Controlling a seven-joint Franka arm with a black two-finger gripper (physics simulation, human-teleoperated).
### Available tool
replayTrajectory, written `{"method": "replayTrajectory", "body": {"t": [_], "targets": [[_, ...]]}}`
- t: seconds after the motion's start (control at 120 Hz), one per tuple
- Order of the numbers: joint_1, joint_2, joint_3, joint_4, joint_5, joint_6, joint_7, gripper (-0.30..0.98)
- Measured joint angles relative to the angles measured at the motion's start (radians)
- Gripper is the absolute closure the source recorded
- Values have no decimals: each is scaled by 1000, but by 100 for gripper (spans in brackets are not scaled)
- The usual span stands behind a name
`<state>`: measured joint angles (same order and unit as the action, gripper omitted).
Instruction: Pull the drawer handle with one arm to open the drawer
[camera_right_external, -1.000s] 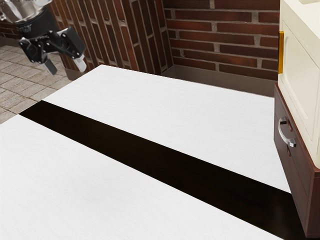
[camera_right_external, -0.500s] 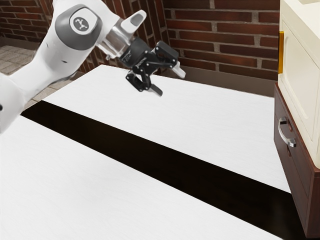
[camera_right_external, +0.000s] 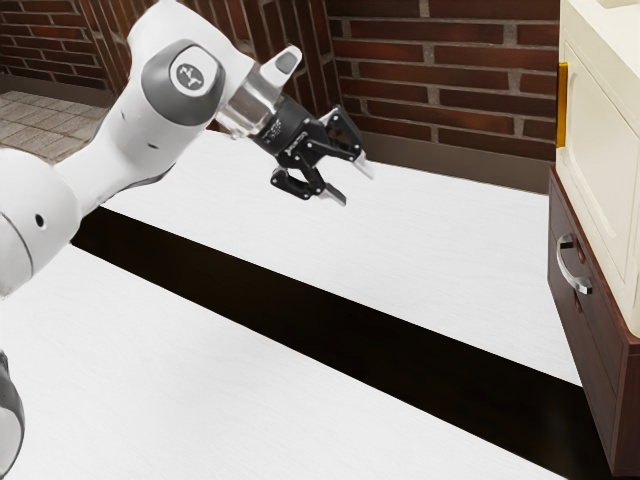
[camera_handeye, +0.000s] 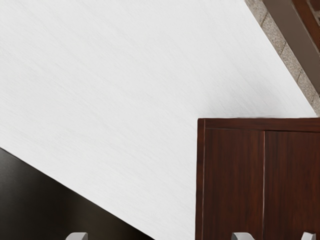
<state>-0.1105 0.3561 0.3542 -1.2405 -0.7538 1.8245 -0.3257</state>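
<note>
My gripper (camera_right_external: 353, 184) is held over the white table, its two fingers apart with nothing between them. The curved silver handle (camera_right_external: 573, 270) is on the dark wooden drawer front (camera_right_external: 590, 312) at the exterior view's right edge, a wide gap away from my fingertips. That front looks flush with its cabinet. In the wrist view the tips of my gripper (camera_handeye: 160, 236) stand apart at the lower edge. The dark wooden front (camera_handeye: 232, 185) lies ahead of them, and a bit of the silver handle (camera_handeye: 309, 236) peeks in beside one fingertip.
A cream cabinet (camera_right_external: 605, 150) with a golden strip (camera_right_external: 562, 105) rests on top of the dark wooden one. The white table (camera_right_external: 440, 240) has a black band (camera_right_external: 330, 318) across it. Behind the table rises a brick wall (camera_right_external: 450, 80).
From the exterior view's upper left, my arm has swung rightward over the table. In the last half second the gripper has shifted slightly further right and down. Drawer and handle have kept their place.
</note>
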Motion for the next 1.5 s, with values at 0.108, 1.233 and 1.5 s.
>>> {"method": "replayTrajectory", "body": {"t": [0.108,1.233,1.5], "targets": [[3,46,-7,32,-62,46,-39,39],[-216,88,-111,-28,-34,186,-198,47],[-210,121,-148,47,-25,223,-207,53]]}}
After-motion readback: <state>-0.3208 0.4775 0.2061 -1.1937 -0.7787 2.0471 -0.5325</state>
